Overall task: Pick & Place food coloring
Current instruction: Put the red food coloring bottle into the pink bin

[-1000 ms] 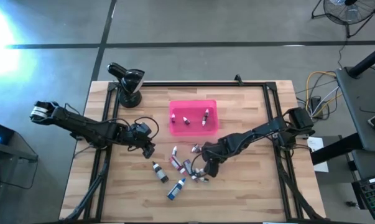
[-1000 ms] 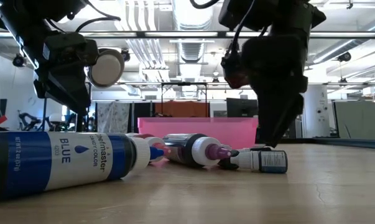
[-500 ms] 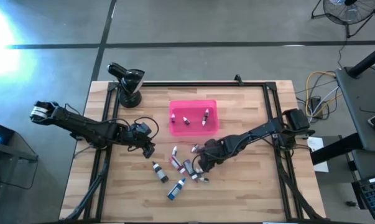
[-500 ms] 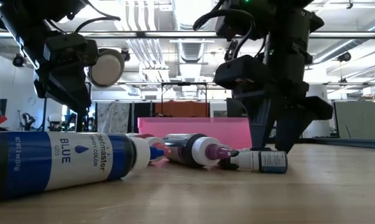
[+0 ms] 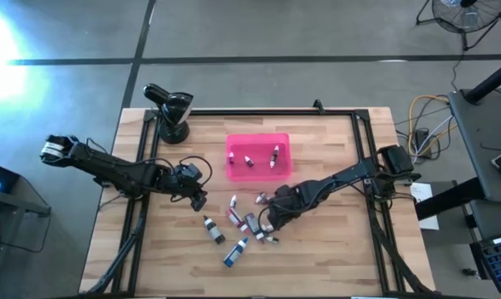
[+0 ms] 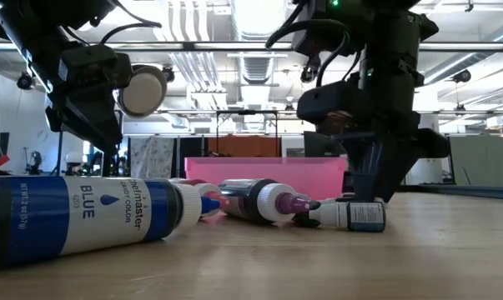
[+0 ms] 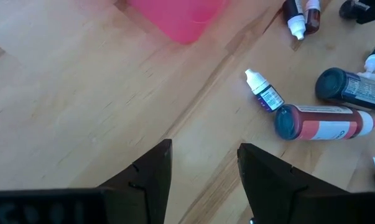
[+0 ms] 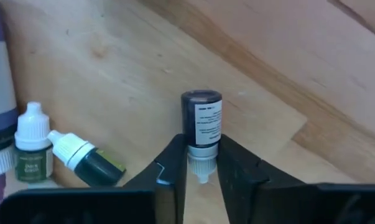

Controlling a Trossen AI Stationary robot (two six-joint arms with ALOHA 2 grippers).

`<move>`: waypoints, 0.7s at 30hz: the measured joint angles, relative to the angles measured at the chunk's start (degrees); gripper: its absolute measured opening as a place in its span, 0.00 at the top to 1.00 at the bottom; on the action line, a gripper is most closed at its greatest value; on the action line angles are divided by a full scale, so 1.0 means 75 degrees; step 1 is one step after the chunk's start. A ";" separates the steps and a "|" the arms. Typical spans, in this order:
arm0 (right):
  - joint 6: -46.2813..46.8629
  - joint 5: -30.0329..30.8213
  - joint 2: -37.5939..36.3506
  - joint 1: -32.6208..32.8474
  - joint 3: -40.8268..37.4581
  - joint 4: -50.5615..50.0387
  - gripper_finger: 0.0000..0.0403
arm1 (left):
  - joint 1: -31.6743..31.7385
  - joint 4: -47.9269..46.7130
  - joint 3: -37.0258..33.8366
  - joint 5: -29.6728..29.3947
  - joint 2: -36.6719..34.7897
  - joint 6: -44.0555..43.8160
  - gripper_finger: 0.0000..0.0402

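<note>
Right gripper [image 8: 203,163] has just snapped closed from half open; its fingers now pinch a small dark dropper bottle [image 8: 202,121] at the cap end, label side up, body pointing away from the wrist. In the high view the same gripper [image 5: 268,223] sits low over the scatter of food coloring bottles [image 5: 238,224] on the wooden table [image 5: 333,257], having slid in toward the pile over the last second. The bottle looks still down on the wood, though the low view hides the contact behind the gripper body. Two green-bodied white-capped bottles [image 8: 56,155] lie just beside it. Grasp made, lift not begun; next stop judged to be the pink tray [image 5: 258,170], which already holds three or so bottles. Left gripper [image 5: 197,197] waits near the pile's left edge, fingers apart, holding nothing.
</note>
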 joint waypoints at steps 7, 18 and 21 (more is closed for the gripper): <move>-0.0691 0.0801 -0.0535 -0.0049 0.0366 -0.0157 0.85 | 0.0000 0.0000 0.0000 0.0000 0.0000 0.0035 0.61; -0.1859 0.1943 -0.1522 -0.2003 0.0883 -0.0432 0.81 | 0.0000 0.0140 0.0000 0.0000 0.0000 0.0046 0.61; -0.2379 0.1660 -0.1451 -0.2357 0.0880 -0.0494 0.74 | 0.0000 0.0152 0.0000 0.0000 0.0000 -0.0012 0.61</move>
